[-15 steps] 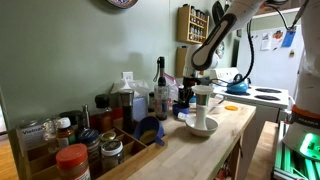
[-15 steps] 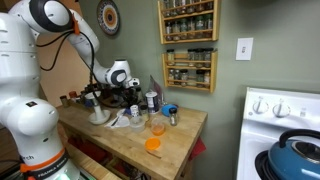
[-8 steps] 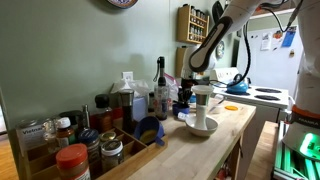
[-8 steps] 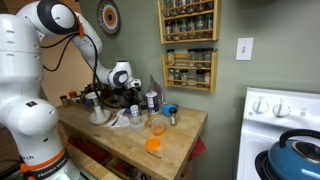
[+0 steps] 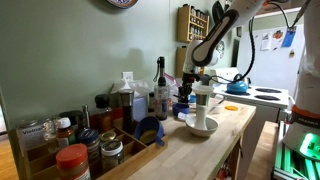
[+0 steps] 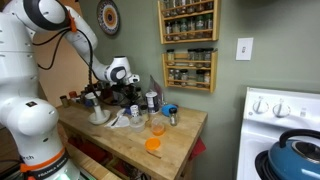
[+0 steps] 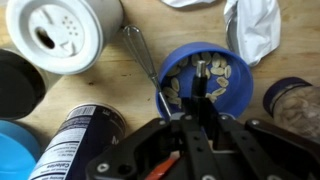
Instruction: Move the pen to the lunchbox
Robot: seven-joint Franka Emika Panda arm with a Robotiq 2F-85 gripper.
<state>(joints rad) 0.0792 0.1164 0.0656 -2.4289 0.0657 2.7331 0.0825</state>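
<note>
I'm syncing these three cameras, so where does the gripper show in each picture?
In an exterior view: the gripper is right of centre, just left of the white cup.
In an exterior view: the gripper is left of centre, amid the clutter.
Wrist view: the gripper is at bottom centre, over the blue bowl.
Shared landmark: the wooden counter below it.

The gripper (image 7: 200, 108) has a matt black casing. The bowl (image 7: 236, 95) under its fingertips is glossy blue plastic. The countertop (image 7: 105, 85) below is smooth wood with visible grain. Beside the bowl, the whisk (image 7: 140, 52) is bright metal wire. Beyond the whisk, the shaker lid (image 7: 60, 35) is smooth white plastic.
</note>
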